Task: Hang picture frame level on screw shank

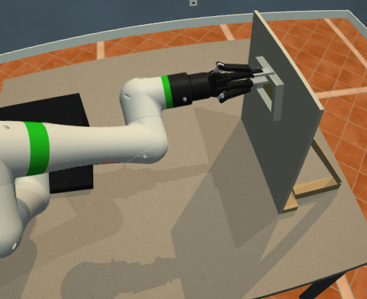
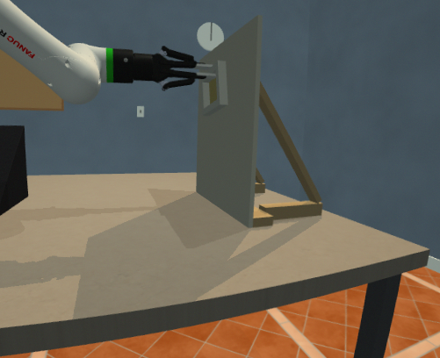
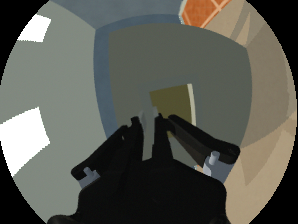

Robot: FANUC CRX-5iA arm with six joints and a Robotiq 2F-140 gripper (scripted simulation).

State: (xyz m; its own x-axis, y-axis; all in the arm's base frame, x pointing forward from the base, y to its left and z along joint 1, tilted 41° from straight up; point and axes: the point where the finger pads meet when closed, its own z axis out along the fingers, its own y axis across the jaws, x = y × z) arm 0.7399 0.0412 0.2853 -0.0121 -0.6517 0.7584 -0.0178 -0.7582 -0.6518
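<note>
A grey picture frame sits against the upright grey board, near the board's top. My gripper reaches in level from the left and is shut on the frame's top bar. In the exterior view the frame lies flat against the board, with the gripper's fingers at its upper edge. In the wrist view the fingers pinch a pale bar just left of the frame's opening. The screw is hidden behind the frame and fingers.
A wooden brace props the board from behind, near the table's right edge; it also shows in the exterior view. A black box stands beside the arm's base at the left.
</note>
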